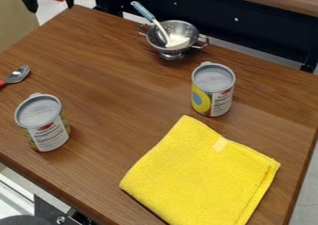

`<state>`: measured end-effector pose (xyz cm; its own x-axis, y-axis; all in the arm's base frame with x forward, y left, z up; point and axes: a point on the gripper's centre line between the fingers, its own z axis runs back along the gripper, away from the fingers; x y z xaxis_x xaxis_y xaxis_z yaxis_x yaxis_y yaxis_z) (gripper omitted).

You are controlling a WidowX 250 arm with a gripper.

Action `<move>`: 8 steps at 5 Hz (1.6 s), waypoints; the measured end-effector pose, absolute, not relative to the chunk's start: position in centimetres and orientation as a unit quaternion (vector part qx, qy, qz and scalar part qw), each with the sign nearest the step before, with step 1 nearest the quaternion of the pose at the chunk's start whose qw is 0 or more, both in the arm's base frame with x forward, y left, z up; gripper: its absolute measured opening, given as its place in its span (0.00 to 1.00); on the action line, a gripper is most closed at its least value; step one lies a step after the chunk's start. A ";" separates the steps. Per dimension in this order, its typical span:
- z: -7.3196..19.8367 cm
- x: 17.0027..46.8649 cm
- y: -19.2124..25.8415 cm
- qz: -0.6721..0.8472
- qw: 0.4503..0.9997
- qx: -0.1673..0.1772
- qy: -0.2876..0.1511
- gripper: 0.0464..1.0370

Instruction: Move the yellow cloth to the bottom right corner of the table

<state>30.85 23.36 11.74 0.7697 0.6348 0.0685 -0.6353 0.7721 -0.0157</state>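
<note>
Stretching across most of the view, the brown wooden desk [112, 84] carries everything below. The folded yellow cloth [202, 177] lies flat on its lower right part. Two cans stand upright, one [213, 89] just beyond the cloth, the other [43, 122] at left. Near the far edge sits a metal colander [173, 33]. The claw [51, 8] hangs at the upper left, spread wide. A blue-handled utensil [147, 14] leans in the colander; a spoon [19, 74] lies at the left edge.
</note>
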 end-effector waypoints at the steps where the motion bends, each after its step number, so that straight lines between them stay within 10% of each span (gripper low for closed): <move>1: 9.3 30.6 23.1 0.342 0.940 -0.005 -0.005 0.95; 4: 1.7 26.1 12.0 0.401 0.910 0.004 0.101 0.95; 7: 4.6 22.0 2.0 0.401 0.913 -0.017 0.071 0.91; 8: 6.7 22.1 -1.0 0.402 0.914 -0.055 -0.003 0.65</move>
